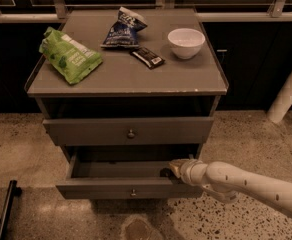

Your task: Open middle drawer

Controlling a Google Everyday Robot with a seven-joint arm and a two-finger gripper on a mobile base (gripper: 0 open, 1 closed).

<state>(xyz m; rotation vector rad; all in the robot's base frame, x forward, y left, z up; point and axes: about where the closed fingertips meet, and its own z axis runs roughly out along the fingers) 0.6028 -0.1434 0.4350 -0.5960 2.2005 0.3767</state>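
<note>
The grey cabinet has the middle drawer (101,188) pulled out toward me, its plain grey box inside showing and its small round knob at the centre of the front. My gripper (174,168) is at the drawer's right end, just behind the top edge of the front, reaching in from the right on my white arm (246,184). The top drawer (86,131) above is slightly out, with its own knob. The lowest drawer is hidden under the open one.
On the cabinet top (116,76) lie a green bag (68,56), a blue chip bag (122,30), a dark snack bar (147,57) and a white bowl (186,42). A white post (288,94) stands at right. A dark object (3,209) is on the floor at lower left.
</note>
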